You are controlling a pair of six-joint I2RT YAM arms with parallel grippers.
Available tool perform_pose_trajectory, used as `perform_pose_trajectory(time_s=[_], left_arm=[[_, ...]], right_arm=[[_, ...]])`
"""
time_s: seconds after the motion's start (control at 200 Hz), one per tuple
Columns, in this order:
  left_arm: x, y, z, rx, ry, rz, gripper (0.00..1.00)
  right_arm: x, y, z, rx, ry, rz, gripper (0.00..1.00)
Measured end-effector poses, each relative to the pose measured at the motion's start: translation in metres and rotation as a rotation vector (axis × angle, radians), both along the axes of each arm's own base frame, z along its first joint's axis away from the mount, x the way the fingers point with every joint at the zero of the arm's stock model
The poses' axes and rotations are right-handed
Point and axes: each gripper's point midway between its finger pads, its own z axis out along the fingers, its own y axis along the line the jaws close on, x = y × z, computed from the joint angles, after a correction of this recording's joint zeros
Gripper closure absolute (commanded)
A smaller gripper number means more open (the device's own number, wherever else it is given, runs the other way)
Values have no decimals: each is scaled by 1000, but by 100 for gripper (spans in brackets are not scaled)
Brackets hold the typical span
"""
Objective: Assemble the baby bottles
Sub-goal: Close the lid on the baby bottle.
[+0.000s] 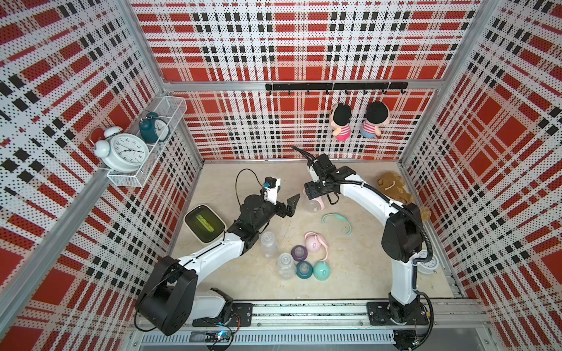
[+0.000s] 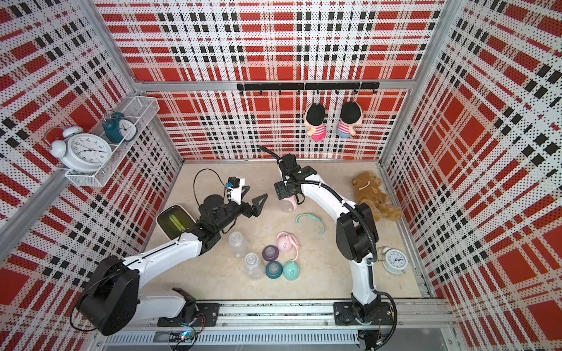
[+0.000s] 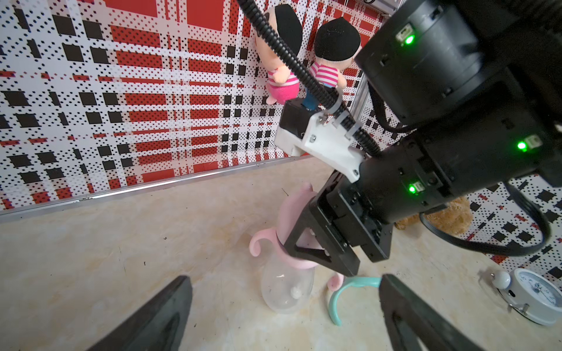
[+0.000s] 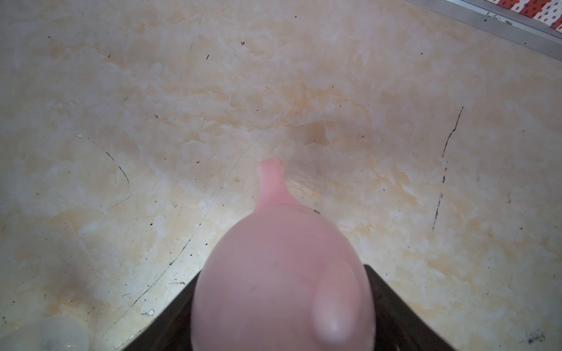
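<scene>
My right gripper (image 1: pixel 316 196) (image 3: pixel 319 243) (image 4: pixel 282 310) is shut on the pink dome cap (image 4: pixel 282 288) of a pink baby bottle (image 1: pixel 313 207) (image 2: pixel 287 206) (image 3: pixel 287 288). The bottle stands upright, its clear base on the table. My left gripper (image 1: pixel 292 206) (image 2: pixel 259 203) (image 3: pixel 284 279) is open just left of it, holding nothing. Nearer the front lie two clear bottle bodies (image 1: pixel 269 243) (image 1: pixel 286 266), a purple collar (image 1: pixel 299 252), a teal collar (image 1: pixel 304 270), a teal cap (image 1: pixel 321 270), and a pink cap (image 1: pixel 313 241) with a pink handle ring. A teal handle ring (image 1: pixel 337 221) (image 3: pixel 343 291) lies apart.
A white tray with a green inside (image 1: pixel 204 223) sits left of the left arm. A brown plush (image 1: pixel 395 188) lies at the back right, and a white alarm clock (image 2: pixel 395 260) stands by the right arm's base. Two dolls (image 1: pixel 342 121) hang on the back wall.
</scene>
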Motion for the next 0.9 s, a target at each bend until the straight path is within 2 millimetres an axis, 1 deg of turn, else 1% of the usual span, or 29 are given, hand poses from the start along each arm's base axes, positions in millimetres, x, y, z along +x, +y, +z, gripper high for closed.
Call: perform_pose_trajectory(time_s=[0.461,0.606,0.902], left_arm=[[0,0,0,1,0,0,2],[0,0,0,1,0,1,2],[0,1,0,2,-2,4,2]], right_arm=[[2,-2,-1,-9,-2,-24,26],[3,1,0,-6,-13,-21,26],[4,2,2,-6,-17,-22,25]])
